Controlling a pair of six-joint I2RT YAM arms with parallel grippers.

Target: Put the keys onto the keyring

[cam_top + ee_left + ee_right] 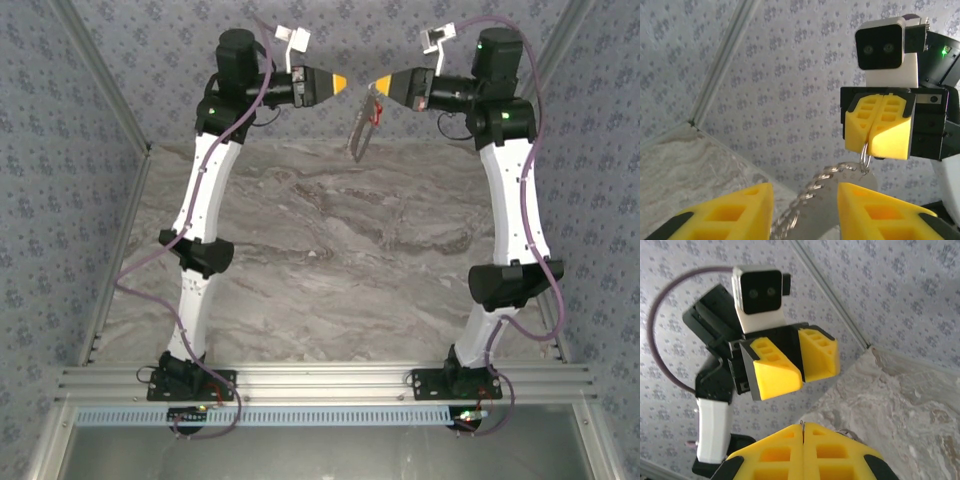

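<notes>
The right gripper (872,136), its ribbed yellow plastic fingers (890,135) pressed together, pinches a thin metal ring (865,159). The pale grey flexible keyring strip (825,216) and a twisted chain (807,192) hang under it. The left gripper (799,365) has its fingers spread.

Even, diffuse light fills the enclosure, leaving the marbled surface (330,250) bright, with a faint sheen and barely a shadow. The overhead view is sharp throughout. In the left wrist view, the jaws of the left gripper (805,190) and the keyring (815,182) look soft at close range, while the wallpaper (790,75) behind is crisper.
</notes>
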